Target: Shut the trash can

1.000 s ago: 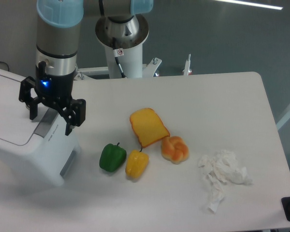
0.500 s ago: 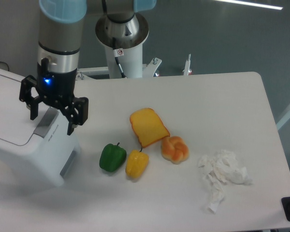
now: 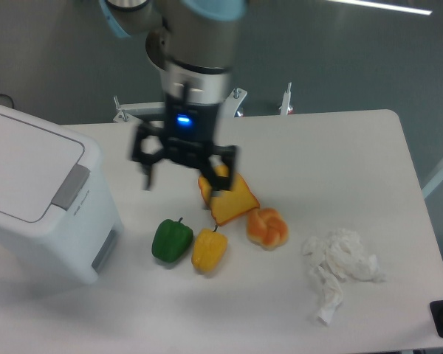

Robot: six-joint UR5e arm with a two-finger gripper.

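White bin (image 3: 37, 199) sits at the worktop's left, lid flat and apparently shut. The tool (image 3: 183, 173), open and empty, hangs blurred mid-worktop; best kept clear of the bin.

white boxy trash can (image 3: 40, 203) sits at the table's left edge, lid closed flat.

A green pepper (image 3: 171, 240) and a yellow pepper (image 3: 209, 249) are seen side by side on the white table (image 3: 340, 147). A yellow bread slice (image 3: 232, 200), an orange bun (image 3: 267, 228) and crumpled paper (image 3: 340, 269) are seen nearby.
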